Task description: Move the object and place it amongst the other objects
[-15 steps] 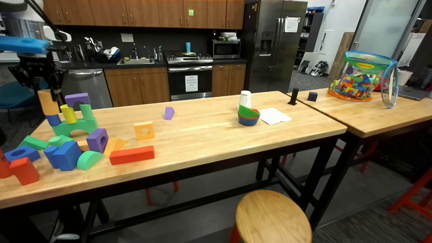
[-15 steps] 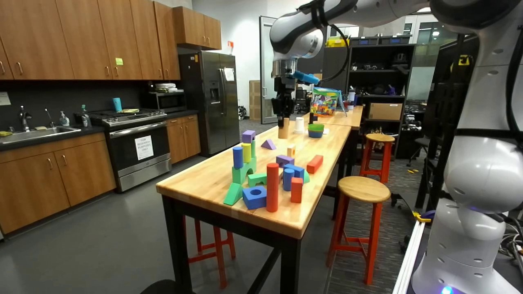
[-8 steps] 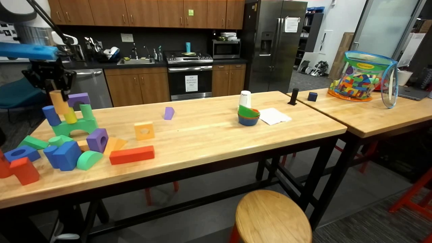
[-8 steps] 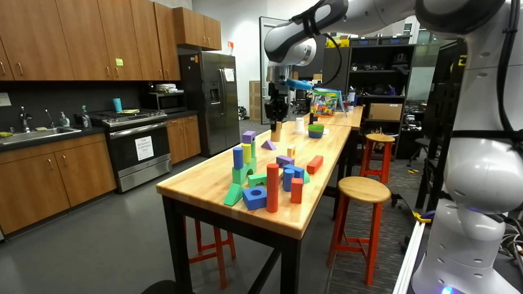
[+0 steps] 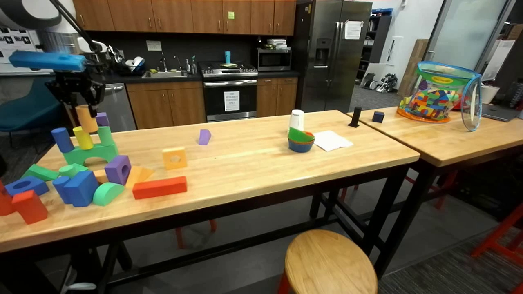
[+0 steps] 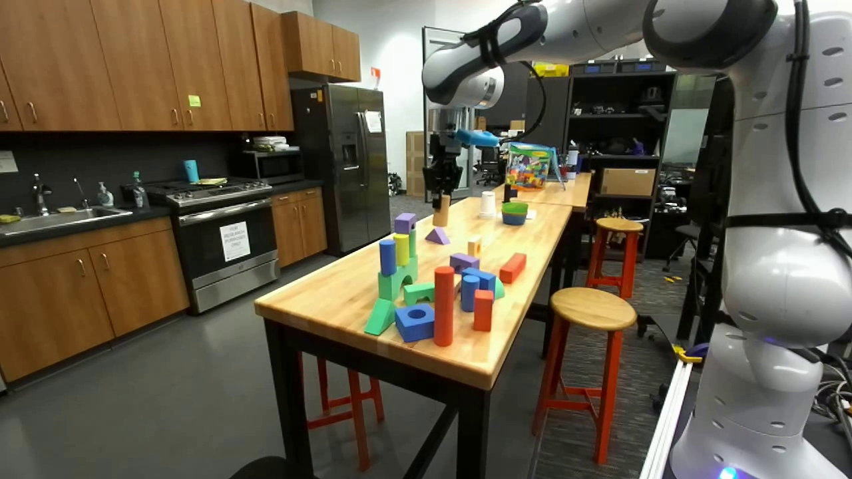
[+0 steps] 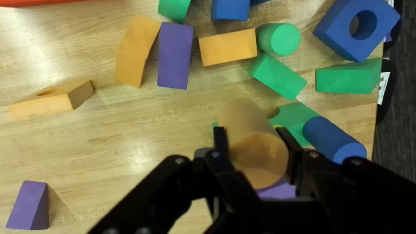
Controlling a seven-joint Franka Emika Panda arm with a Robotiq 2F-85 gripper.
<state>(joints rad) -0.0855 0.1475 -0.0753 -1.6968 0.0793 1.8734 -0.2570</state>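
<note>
Wrist view: the tan cylinder (image 7: 255, 149) sits clamped in the tool (image 7: 253, 135).

Tan cylinder (image 7: 258, 156), held in the gripper (image 7: 252, 133): blurred in the wrist view; the gripper likewise, and cut off at the bottom. Purple arch (image 7: 279, 191): mostly covered by both; we see only part. Yellow cylinder (image 5: 83, 139): all but hidden there. Red bar (image 7: 29, 3), green half-round (image 7: 174, 9), blue block (image 7: 230, 11): cut off by that view's top. Table (image 5: 253, 163): near left corner cut off in an exterior view. Red cylinder (image 5: 5, 203), near the table's left edge: cut off on the same side. Robot arm (image 6: 599, 32): cut off in both exterior views. Clear bag (image 5: 439, 81), beyond the table's right edge: pieces (image 5: 435, 102) inside too small for us to tell apart.
</note>
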